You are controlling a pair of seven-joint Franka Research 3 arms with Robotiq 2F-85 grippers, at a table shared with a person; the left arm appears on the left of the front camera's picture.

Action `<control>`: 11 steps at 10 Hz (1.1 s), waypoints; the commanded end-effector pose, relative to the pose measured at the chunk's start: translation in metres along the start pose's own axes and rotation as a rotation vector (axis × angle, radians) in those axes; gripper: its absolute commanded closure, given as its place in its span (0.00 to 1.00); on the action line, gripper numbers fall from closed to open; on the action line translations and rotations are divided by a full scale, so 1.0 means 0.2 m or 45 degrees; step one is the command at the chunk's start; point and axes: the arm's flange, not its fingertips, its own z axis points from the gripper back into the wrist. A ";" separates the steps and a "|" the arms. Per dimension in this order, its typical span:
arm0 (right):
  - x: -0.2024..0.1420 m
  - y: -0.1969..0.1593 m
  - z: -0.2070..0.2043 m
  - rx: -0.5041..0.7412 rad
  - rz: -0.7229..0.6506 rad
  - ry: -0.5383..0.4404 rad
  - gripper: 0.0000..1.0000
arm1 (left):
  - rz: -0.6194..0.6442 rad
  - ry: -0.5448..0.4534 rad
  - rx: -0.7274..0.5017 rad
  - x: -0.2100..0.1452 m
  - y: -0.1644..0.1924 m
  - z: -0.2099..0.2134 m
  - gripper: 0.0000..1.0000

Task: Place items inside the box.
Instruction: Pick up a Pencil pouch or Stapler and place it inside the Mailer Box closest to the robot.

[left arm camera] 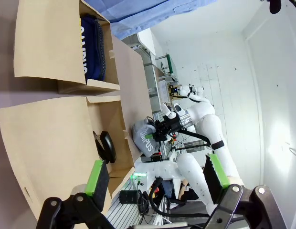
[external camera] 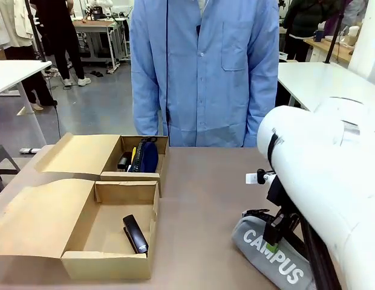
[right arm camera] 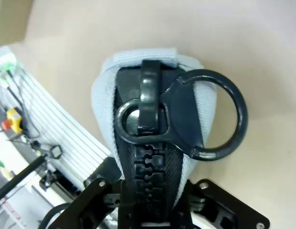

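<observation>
Right gripper (external camera: 274, 240) is down on the grey pouch (external camera: 283, 266) at the near right of the table (external camera: 205, 229). The jaws are clamped on the pouch's zip edge. In the right wrist view the pouch (right arm camera: 153, 95) stands squeezed between the two black fingers (right arm camera: 98, 193). The black zipper (right arm camera: 147, 167) runs straight up the middle, and the pull ring (right arm camera: 219, 114) is flopped to one side. The white "CAMPUS" print faces the front camera. The pouch rests on the table, well apart from both boxes.

Left gripper (left arm camera: 156, 174) has its jaws wide open and grips nothing. The green pads (left arm camera: 97, 177) are spread and point nearly level, well above table height.

Box contents:
- near box (external camera: 109, 266), lid folded open to the left, holds one black stapler, the near stapler (external camera: 135, 234), lying toward the front-right corner. In the left wrist view it (left arm camera: 107, 145) sits just past one pad.
- far box (external camera: 164, 163), lid also open, holds the navy pouch (external camera: 149, 156) against the right wall. The yellow utility knife (external camera: 133, 158) is beside the pouch and the far stapler (external camera: 124, 161) is left of the knife.

The two boxes touch, one behind the other, at table left.

Person (external camera: 205, 72) in a blue coat stands at the far edge, behind the far box – hands aren't visible.
</observation>
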 end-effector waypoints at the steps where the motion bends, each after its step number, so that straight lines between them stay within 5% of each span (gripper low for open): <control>1: -0.20 0.00 0.01 0.139 -0.162 -0.162 1.00 | -0.025 -0.012 -0.023 -0.01 -0.01 0.00 0.00; 3: -0.26 0.02 0.20 0.495 -0.423 -0.383 1.00 | -0.025 -0.012 -0.023 -0.01 -0.01 0.00 0.00; 4: -0.28 0.03 0.33 0.790 -0.718 -0.569 1.00 | -0.025 -0.012 -0.023 -0.01 -0.01 0.00 0.00; 5: -0.28 0.07 0.36 0.921 -0.819 -0.615 1.00 | -0.025 -0.012 -0.023 -0.01 -0.01 0.00 0.00; 6: -0.28 0.09 0.36 0.988 -0.968 -0.599 1.00 | -0.025 -0.012 -0.023 -0.01 -0.01 0.00 0.00; 7: -0.32 0.08 0.35 0.971 -0.922 -0.479 1.00 | -0.025 -0.012 -0.023 -0.01 -0.01 0.00 0.00; 8: -0.13 -0.04 0.51 0.721 -0.662 -0.327 1.00 | -0.025 -0.012 -0.023 -0.01 -0.01 0.00 0.00; 11: -0.10 -0.04 0.54 0.890 -0.776 -0.383 0.93 | -0.025 -0.012 -0.023 -0.01 -0.01 0.00 0.00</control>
